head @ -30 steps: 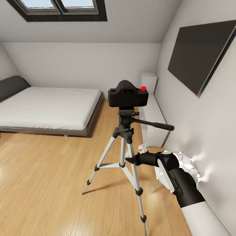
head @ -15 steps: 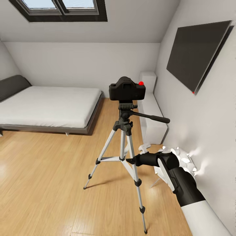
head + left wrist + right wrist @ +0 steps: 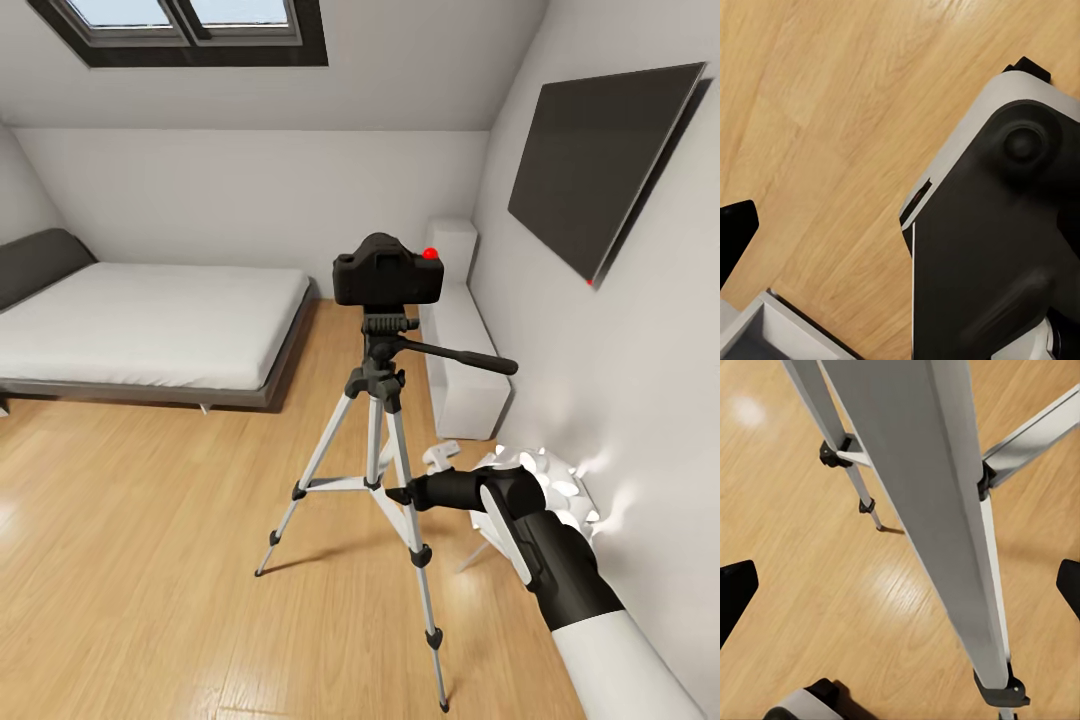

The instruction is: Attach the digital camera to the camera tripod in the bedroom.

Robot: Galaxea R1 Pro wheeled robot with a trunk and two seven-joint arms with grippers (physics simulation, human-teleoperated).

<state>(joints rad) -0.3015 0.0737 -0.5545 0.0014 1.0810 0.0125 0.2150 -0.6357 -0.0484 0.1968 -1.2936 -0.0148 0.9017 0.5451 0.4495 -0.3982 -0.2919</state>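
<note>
In the middle of the bedroom, on glossy plank wood floor (image 3: 130,540), stands the camera tripod (image 3: 378,470): three slim silver metal legs with black joint collars and black rubber feet, a thin silver spreader brace between them, a black head with a long black pan handle sticking out toward the right wall. The digital camera (image 3: 388,271) sits on top of that head, upright; small, boxy, matte black, rounded hump on top, bright red dot at its upper right corner. Low grey-framed bed (image 3: 150,325) with flat white mattress lies off to the left, well apart from the tripod. Dark flat TV panel (image 3: 600,160) hangs on the white right wall, dark-framed skylight (image 3: 190,30) in the sloped ceiling, white boxy cabinet (image 3: 462,350) along the wall behind the tripod.

Right gripper (image 3: 398,492) is at mid-height of the nearest leg, just beside it; from the wrist view its black fingertips (image 3: 735,592) sit wide apart with the silver leg (image 3: 937,510) running between them, not pinched. White petal-shaped lamp (image 3: 560,490) glows behind the right forearm. Left gripper: one black fingertip (image 3: 735,229) shows over bare floor, near the robot's grey-and-black body; open or closed, cannot tell.
</note>
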